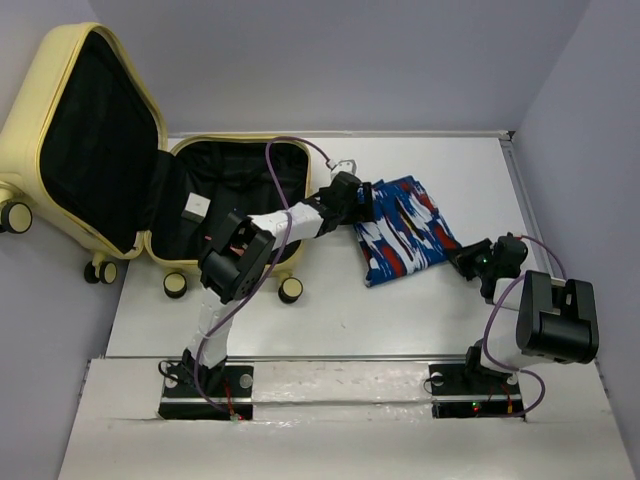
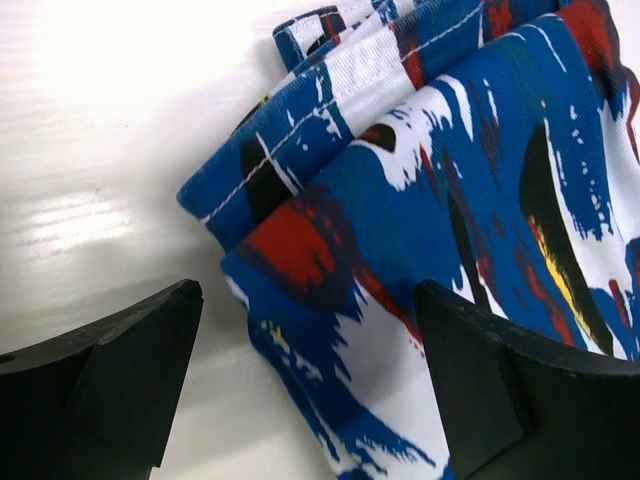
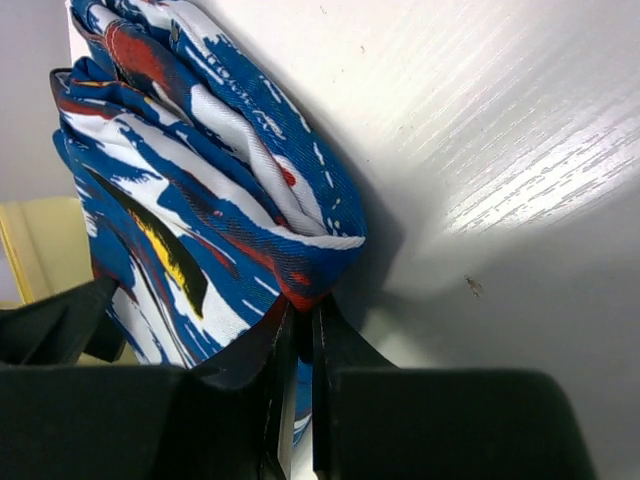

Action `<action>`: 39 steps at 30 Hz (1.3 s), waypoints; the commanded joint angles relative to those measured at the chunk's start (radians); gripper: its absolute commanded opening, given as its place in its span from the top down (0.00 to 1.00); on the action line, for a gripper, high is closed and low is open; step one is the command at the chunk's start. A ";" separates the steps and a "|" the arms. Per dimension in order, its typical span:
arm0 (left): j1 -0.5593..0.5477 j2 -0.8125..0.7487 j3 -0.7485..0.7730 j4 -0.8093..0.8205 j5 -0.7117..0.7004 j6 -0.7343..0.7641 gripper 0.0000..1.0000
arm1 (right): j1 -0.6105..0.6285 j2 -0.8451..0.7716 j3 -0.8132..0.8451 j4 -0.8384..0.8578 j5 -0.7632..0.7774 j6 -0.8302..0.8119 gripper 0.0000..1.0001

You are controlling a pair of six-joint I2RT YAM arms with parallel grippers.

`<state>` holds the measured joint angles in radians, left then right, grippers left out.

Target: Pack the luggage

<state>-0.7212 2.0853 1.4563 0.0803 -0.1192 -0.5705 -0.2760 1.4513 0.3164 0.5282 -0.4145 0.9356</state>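
Closest to us, on the right side of the white table (image 1: 400, 320), the right pincer (image 3: 300, 322) is squeezed tight on the near right corner of the folded cloth (image 1: 405, 228). A bit of the blue, white and red cloth is pinched between its two black fingers.

The cloth lies flat in the middle of the table (we can see its folds stacked up in both wrist views).

A little further back, the left pincer (image 1: 363, 197) sits at the far left edge of the cloth. Its jaws are spread wide and grip nothing. One finger (image 2: 120, 370) is over the bare table and the other finger (image 2: 520, 400) is over the cloth, so the cloth's edge sits between them.

Furthest away, on the left, the pale-yellow luggage (image 1: 28, 110) lies open. One half rests on the table, just beside the cloth, with the left arm reaching across it. The lid stands up past the table's left edge. We see black lining inside and small wheels (image 1: 175, 285) along the near side.
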 commanded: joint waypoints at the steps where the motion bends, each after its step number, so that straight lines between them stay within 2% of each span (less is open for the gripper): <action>1: 0.029 0.065 0.087 0.035 0.068 0.004 0.01 | -0.011 -0.008 0.000 -0.048 0.026 -0.073 0.93; 10: 0.069 0.222 0.232 0.019 0.161 -0.006 0.01 | -0.011 0.003 0.009 -0.028 -0.013 -0.084 0.93; 15: 0.060 0.306 0.288 0.073 0.255 -0.057 0.14 | -0.011 0.018 0.004 0.004 -0.044 -0.072 0.93; 16: 0.055 0.326 0.302 0.075 0.259 -0.064 0.25 | -0.011 0.015 0.003 0.009 -0.049 -0.070 0.93; 19: 0.049 0.335 0.297 0.133 0.276 -0.084 0.38 | -0.011 0.008 0.000 0.018 -0.064 -0.066 0.93; 20: 0.049 0.346 0.324 0.131 0.294 -0.097 0.54 | -0.011 0.004 -0.002 0.027 -0.070 -0.060 0.93; 21: 0.049 0.355 0.337 0.131 0.300 -0.104 0.61 | -0.011 0.003 -0.003 0.030 -0.073 -0.058 0.93; 22: 0.048 0.366 0.345 0.137 0.297 -0.106 0.73 | -0.011 -0.003 -0.005 0.032 -0.076 -0.057 0.93; 25: 0.048 0.366 0.345 0.164 0.291 -0.109 0.94 | -0.011 -0.022 -0.013 0.039 -0.082 -0.055 0.93; 27: 0.049 0.354 0.337 0.182 0.305 -0.097 0.94 | -0.011 -0.031 -0.014 0.042 -0.090 -0.055 0.93; 33: 0.045 0.156 0.262 0.250 0.328 -0.055 0.94 | -0.011 -0.106 -0.034 0.115 -0.148 0.002 0.93; 39: 0.045 0.026 0.329 0.185 0.354 0.000 0.94 | 0.021 -0.288 0.030 -0.011 -0.158 -0.017 0.93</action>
<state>-0.6571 2.2910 1.7195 0.2237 0.1818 -0.6197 -0.2794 1.2758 0.2836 0.5270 -0.5167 0.9199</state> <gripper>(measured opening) 0.215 0.113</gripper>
